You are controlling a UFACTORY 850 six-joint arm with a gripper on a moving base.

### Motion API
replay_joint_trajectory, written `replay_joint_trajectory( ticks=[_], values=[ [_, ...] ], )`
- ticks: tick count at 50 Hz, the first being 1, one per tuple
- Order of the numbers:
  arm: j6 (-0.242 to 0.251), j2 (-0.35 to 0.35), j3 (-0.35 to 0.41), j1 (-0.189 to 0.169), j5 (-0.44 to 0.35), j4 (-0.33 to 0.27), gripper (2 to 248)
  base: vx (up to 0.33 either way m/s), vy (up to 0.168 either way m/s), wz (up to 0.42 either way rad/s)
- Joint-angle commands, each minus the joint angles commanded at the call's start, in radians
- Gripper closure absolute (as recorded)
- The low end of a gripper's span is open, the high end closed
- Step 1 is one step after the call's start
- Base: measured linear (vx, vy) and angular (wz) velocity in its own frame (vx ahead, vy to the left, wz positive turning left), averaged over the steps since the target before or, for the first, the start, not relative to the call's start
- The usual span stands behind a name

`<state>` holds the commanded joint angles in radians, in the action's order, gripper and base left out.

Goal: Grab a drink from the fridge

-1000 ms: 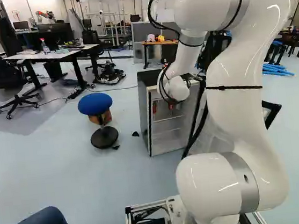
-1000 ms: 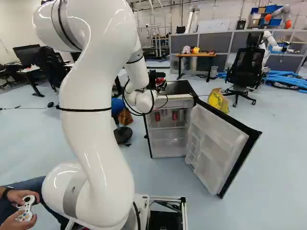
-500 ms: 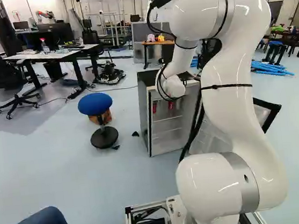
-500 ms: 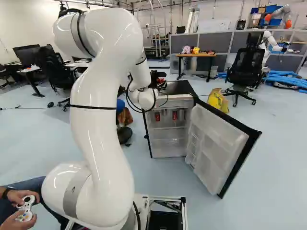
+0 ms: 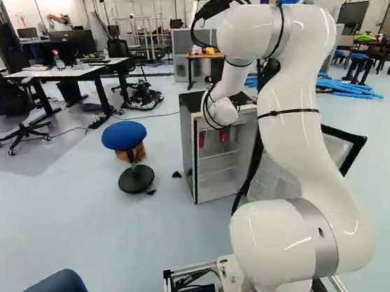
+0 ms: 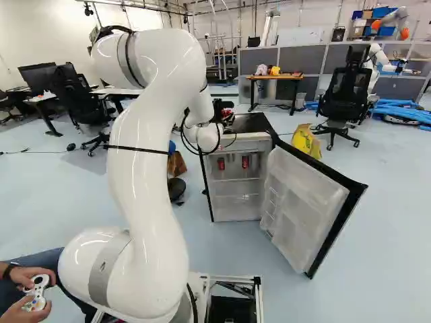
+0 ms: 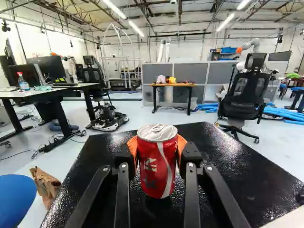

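Above the fridge, my gripper (image 6: 218,106) shows in part in the right base view, with red beside it. In the wrist view my gripper (image 7: 157,147) is shut on a red can (image 7: 154,168), an orange pad on either side. The can is upright over the fridge's black top (image 7: 223,156); whether it touches the top I cannot tell. The fridge (image 6: 236,192) stands open, its door (image 6: 303,202) swung to the right in the right base view. Inside, on the upper shelf, are two more red cans, one (image 6: 221,163) left of the other (image 6: 245,161).
A blue stool (image 5: 124,134) stands left of the fridge in the left base view, a brown paper bag (image 7: 45,185) near it. Beyond are a yellow bag (image 6: 306,141), an office chair (image 6: 347,97) and a small table (image 6: 275,78). Another robot (image 6: 372,64) is at the far right.
My arm's upper joints have shifted forward and lower, and its wrist has moved slightly ahead over the fridge with the can in the gripper. The base, fridge and stool have stayed put.
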<state>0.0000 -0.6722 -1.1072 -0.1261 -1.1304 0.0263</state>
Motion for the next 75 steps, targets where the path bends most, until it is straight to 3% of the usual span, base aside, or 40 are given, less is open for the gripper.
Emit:
replay_joint_trajectory(
  ticks=[35, 75],
  values=[
    [0.000, -0.090, -0.125, 0.006, 0.050, 0.000, 150, 0.000, 0.000, 0.000],
    [0.000, -0.091, -0.127, 0.006, 0.054, 0.000, 150, 0.000, 0.000, 0.000]
  ],
)
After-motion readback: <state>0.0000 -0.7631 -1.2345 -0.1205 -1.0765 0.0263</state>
